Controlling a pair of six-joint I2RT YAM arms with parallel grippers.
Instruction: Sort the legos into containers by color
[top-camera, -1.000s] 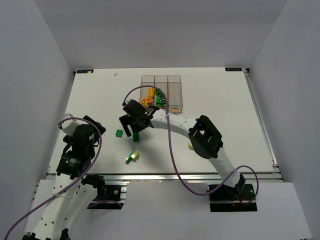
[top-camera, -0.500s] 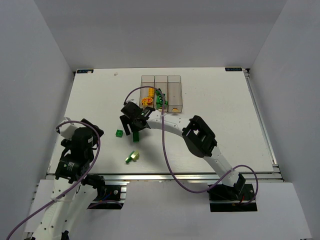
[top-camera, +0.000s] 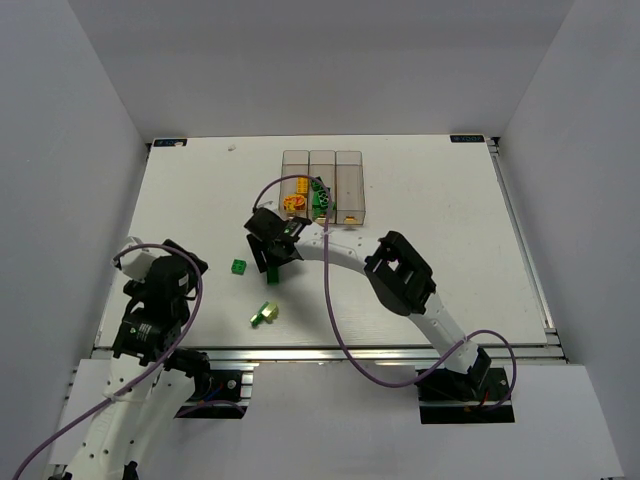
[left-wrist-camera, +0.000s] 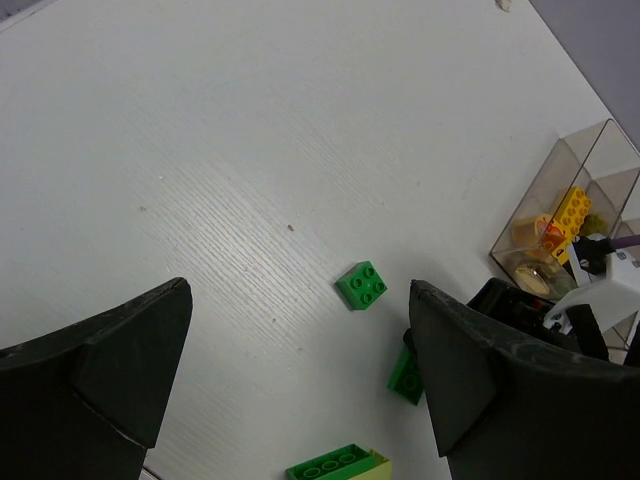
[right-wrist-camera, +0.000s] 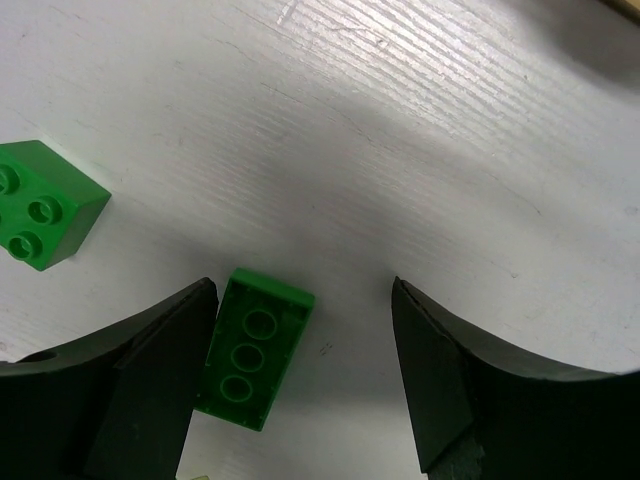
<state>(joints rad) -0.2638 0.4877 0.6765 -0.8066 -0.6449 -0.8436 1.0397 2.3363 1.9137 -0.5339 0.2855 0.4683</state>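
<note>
Already some legos (top-camera: 296, 203) are binned in the containers (top-camera: 349, 165); others are left on the surface (top-camera: 450, 220). A green brick (right-wrist-camera: 255, 360) is straddled by the released right hand (right-wrist-camera: 300, 330); left hand (left-wrist-camera: 300, 300) released.

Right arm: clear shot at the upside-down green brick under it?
Probably yes: the upside-down brick lies between the open jaws of the right gripper, nearer one jaw; the square brick sits outside them.

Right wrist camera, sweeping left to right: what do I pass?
square green brick, studs up → long green brick, hollow underside up → finger at the frame's right. The other finger overlaps the long brick, so it is omitted.
</note>
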